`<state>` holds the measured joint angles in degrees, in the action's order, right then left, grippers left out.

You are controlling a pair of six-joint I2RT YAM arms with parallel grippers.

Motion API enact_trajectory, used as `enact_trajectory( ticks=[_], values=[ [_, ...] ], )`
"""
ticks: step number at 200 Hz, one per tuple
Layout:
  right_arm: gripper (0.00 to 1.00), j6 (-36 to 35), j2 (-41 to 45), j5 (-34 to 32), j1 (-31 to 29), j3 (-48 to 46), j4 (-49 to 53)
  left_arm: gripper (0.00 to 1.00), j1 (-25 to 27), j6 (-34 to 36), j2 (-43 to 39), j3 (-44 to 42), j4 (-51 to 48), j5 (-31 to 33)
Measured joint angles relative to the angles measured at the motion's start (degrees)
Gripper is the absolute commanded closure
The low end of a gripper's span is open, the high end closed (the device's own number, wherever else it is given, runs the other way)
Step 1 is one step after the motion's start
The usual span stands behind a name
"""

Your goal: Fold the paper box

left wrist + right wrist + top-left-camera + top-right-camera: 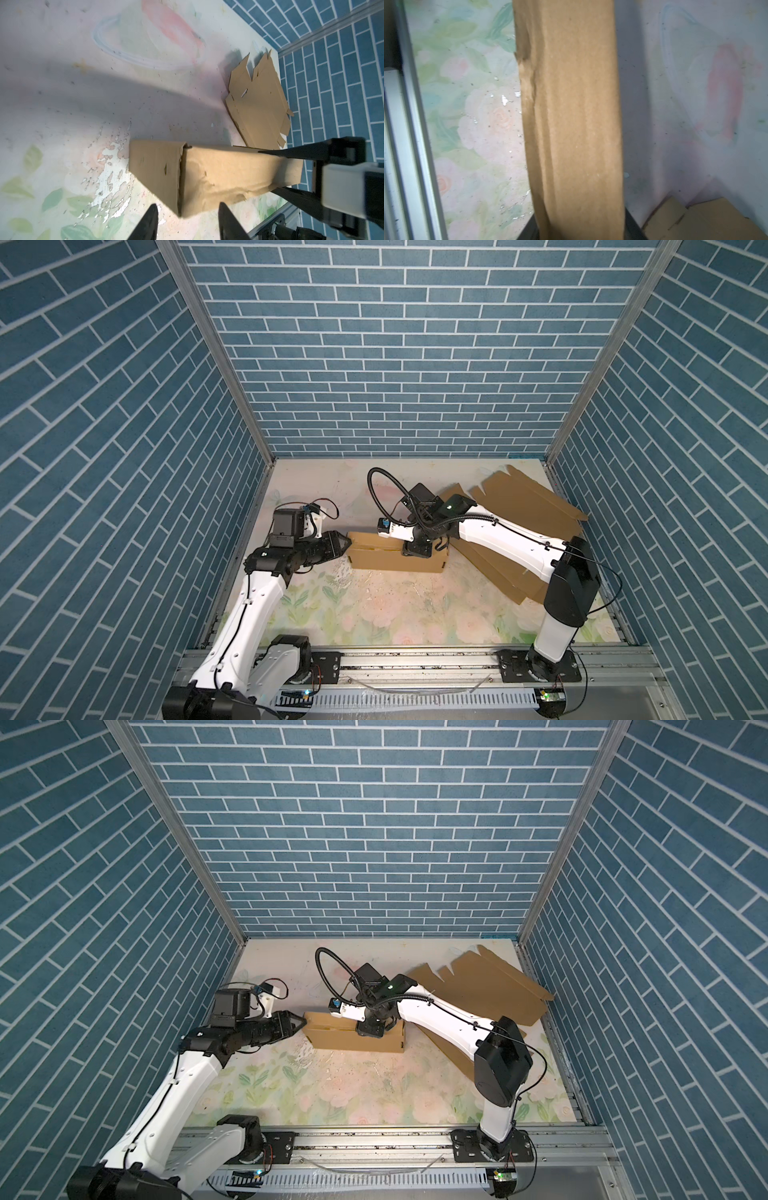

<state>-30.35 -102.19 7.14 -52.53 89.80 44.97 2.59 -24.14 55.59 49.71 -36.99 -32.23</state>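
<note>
Top views both show paper box [395, 562] mid table [374, 614]: walls up, lid down, slim gap along top seam. Nearly done, I reckon; final tuck left. Right claw [266, 170] straddles right-hand end, fingers [301, 150] touching both long sides, clamped on box. Left claw [188, 205] spread apart at left-hand end, gripping nothing.

3 blue brick walls [399, 344]; floral tabletop [395, 614] w/ alu rail [415, 660].
</note>
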Motion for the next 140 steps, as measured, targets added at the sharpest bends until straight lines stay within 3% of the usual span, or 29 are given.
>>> enact_trajectory(
  ticks=[47,74,101,140],
  values=[
    [0.58,-4.04,-0.02,-12.33,0.09,0.37,-14.40,0.39,-9.42,2.86,-1.68,9.33,-1.31,3.37],
    [0.57,-6.86,-1.60,-18.29,0.07,-1.03,-27.58,0.24,-9.99,4.00,-3.08,8.63,0.00,8.00],
    [0.47,-8.98,-4.48,-22.25,-0.59,-5.40,-38.53,0.05,-10.64,4.70,-3.43,8.46,0.83,11.69],
    [0.37,-12.13,-6.56,-24.06,-4.79,-13.97,-45.16,0.00,-11.58,4.61,-2.49,7.82,2.45,12.79]
  ],
)
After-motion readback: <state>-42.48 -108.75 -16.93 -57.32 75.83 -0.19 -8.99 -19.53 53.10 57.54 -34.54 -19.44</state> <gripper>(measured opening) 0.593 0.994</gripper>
